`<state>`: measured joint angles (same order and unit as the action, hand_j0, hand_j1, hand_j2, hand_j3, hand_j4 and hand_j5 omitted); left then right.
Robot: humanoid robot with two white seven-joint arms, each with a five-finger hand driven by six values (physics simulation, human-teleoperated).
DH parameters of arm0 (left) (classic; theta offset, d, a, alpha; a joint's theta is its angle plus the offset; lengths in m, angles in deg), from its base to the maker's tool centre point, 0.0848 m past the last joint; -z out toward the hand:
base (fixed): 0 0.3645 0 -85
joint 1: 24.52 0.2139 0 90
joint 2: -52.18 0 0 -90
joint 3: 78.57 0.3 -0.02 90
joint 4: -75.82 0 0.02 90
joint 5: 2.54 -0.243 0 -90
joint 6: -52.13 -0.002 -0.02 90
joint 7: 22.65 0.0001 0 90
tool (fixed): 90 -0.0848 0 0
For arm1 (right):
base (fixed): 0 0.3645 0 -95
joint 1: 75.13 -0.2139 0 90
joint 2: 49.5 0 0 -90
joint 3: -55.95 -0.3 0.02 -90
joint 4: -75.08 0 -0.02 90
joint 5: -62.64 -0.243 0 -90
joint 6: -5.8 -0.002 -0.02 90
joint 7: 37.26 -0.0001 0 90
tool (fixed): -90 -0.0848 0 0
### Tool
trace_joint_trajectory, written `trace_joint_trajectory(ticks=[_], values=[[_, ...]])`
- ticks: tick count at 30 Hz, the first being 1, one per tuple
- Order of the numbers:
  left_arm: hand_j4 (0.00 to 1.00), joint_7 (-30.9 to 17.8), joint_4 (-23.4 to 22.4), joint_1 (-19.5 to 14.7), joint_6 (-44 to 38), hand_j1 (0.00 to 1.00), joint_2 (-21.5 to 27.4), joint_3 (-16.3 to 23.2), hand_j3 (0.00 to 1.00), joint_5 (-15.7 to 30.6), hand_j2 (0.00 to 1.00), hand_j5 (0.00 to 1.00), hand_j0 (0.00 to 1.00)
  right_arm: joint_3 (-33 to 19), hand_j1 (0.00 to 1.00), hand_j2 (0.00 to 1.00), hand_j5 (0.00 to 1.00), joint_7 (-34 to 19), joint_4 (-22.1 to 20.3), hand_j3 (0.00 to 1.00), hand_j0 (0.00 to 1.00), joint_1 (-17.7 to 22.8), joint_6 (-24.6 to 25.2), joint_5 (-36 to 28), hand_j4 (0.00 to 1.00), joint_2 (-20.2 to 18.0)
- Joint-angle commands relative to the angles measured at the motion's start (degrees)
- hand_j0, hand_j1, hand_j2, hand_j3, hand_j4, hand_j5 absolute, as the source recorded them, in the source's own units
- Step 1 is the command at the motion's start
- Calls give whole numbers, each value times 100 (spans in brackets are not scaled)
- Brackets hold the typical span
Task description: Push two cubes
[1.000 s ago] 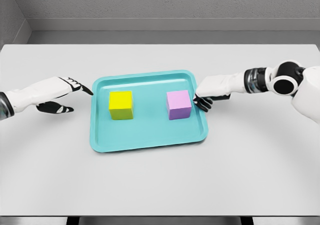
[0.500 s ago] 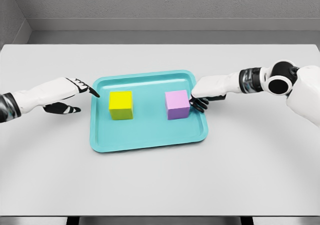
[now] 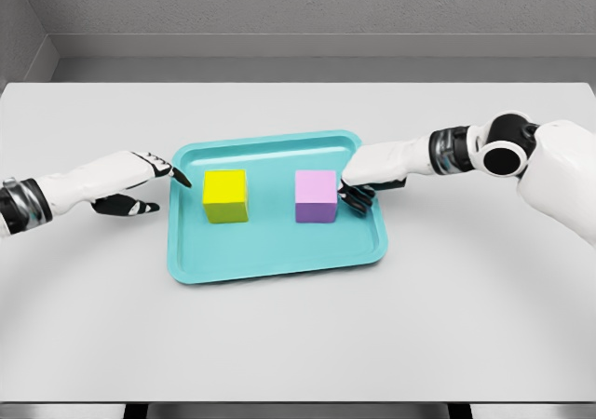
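We see a teal tray (image 3: 275,256) lying near the middle of the white tabletop (image 3: 298,335), with two cubes inside it. The yellow cube (image 3: 225,195) sits toward the tray's left edge, the purple cube (image 3: 316,196) a little right of the tray's centre, and a clear strip of tray floor separates them.

Our right hand (image 3: 371,170) reaches over the tray's right rim with its fingers bent downward; the dark fingertips (image 3: 350,198) meet the purple cube's right face, though the cube's own edge hides the exact contact, so we cannot tell how many of them touch it.

Our left hand (image 3: 126,182) lies at the tray's left rim, fingers extended and close together, the thumb held apart below them. Its leading fingertip (image 3: 184,181) sits over the rim, just beside the yellow cube; a narrow gap seems to remain.

The left forearm is cut off by the picture's left edge, and the right arm beyond the elbow by the right edge.
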<state>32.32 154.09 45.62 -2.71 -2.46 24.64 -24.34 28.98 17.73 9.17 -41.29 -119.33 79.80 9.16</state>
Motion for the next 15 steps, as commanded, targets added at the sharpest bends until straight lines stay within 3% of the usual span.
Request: trace_joint_trajectory(ticks=[1,15], values=[[69,2,-4,0,-15,69,-3,6,69,44,69,69,69,-1,13,13,13,1,-1,13,13,0,13,-29,13,32],[67,2,39,-9,-15,67,-126,6,67,44,67,67,67,25,13,13,13,1,16,13,13,-44,13,-11,13,199]])
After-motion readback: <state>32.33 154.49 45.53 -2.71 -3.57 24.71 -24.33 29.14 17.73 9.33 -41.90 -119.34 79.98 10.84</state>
